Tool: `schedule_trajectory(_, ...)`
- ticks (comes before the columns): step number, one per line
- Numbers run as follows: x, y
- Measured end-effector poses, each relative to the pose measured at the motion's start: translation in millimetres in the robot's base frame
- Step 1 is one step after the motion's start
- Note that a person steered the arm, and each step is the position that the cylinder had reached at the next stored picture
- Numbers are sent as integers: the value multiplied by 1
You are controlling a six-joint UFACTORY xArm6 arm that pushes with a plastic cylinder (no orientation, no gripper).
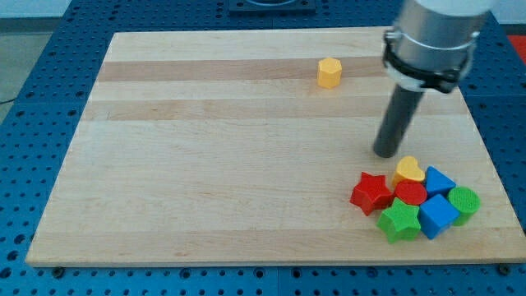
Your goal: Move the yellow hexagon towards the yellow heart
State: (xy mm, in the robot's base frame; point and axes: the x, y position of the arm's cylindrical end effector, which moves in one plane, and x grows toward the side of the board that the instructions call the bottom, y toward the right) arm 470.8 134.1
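Observation:
The yellow hexagon (329, 72) stands alone near the view's top, right of the middle of the wooden board (205, 148). The yellow heart (408, 171) lies at the top of a cluster of blocks at the view's bottom right. My tip (385, 153) rests on the board just up and left of the yellow heart, a small gap away. The tip is well below and to the right of the yellow hexagon.
The cluster around the heart holds a red star (371, 192), a red block (410, 193), a green star (399, 220), two blue blocks (438, 181) (436, 215) and a green round block (463, 203). The board's right edge is close to them.

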Motion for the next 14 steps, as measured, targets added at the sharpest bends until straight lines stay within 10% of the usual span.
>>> schedule_trajectory(3,-122,-177)
schedule_trajectory(7,-194,-22)
schedule_trajectory(11,-95,20)
schedule_trajectory(14,-99,65)
